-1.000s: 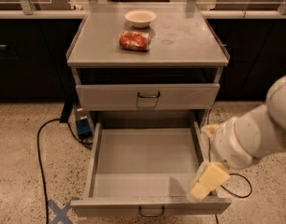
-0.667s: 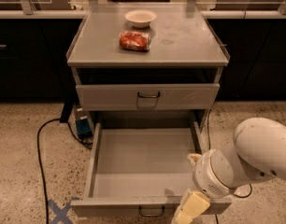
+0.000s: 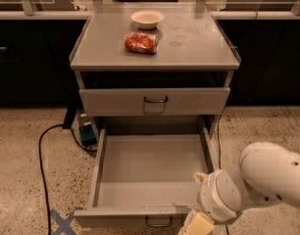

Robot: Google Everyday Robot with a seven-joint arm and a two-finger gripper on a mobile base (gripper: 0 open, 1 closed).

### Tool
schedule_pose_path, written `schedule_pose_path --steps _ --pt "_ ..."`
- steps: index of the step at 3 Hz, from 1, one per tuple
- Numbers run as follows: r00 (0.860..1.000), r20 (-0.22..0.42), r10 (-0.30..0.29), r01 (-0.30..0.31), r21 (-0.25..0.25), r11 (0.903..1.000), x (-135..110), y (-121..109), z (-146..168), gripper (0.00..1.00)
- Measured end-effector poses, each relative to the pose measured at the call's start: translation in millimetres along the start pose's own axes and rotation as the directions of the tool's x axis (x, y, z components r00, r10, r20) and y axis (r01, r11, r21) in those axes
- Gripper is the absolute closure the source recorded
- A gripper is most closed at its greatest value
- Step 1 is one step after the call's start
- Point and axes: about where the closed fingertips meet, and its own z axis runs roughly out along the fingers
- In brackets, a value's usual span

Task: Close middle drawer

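The middle drawer [image 3: 152, 170] is pulled far out of the grey cabinet and its inside is empty. Its low front panel [image 3: 130, 216] lies at the bottom of the camera view, with the small dark wire handle [image 3: 158, 223] at its centre. The taller-fronted drawer [image 3: 155, 102] above it is shut. My gripper [image 3: 197, 224] is cream-coloured and sits at the right part of the drawer's front panel, just right of the handle, partly cut off by the bottom edge. My white arm [image 3: 258, 182] reaches in from the right.
A white bowl [image 3: 147, 18] and a red can [image 3: 140, 42] lie on the cabinet top [image 3: 199, 48]. A black cable [image 3: 41, 160] runs over the speckled floor on the left, near a blue box [image 3: 87, 132] and a blue tape cross [image 3: 61, 222]. Dark counters stand behind.
My arm and gripper have moved down and left, from beside the drawer's right wall to its front panel. The drawer has not visibly moved.
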Motion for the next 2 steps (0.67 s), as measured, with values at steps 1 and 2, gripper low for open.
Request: schedule_pose_path --steps 1,2 --pt "0.999 0.016 0.038 -0.038 -0.028 0.9989 20 16 38 0.0" --pt "0.996 -0.007 0.084 -0.084 -0.086 0.9927 49 45 93 0.0"
